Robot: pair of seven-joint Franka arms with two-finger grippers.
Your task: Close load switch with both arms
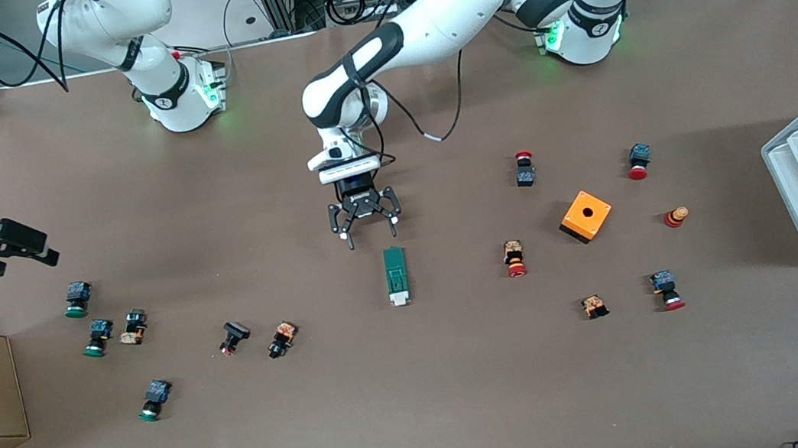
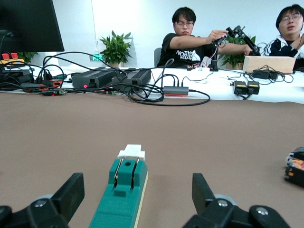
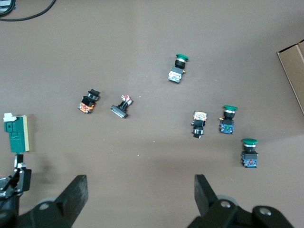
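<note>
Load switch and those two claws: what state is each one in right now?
load switch: lying flat on the table, untouched, white lever end nearer the front camera.
left claw: open, just off the switch's green end, lined up with it.
right claw: open, up over the green-capped buttons at the right arm's end, moving.

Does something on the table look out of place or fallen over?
Yes: many push buttons lie tipped on their sides, such as one beside the orange box. The load switch lies flat, apparently undamaged.
</note>
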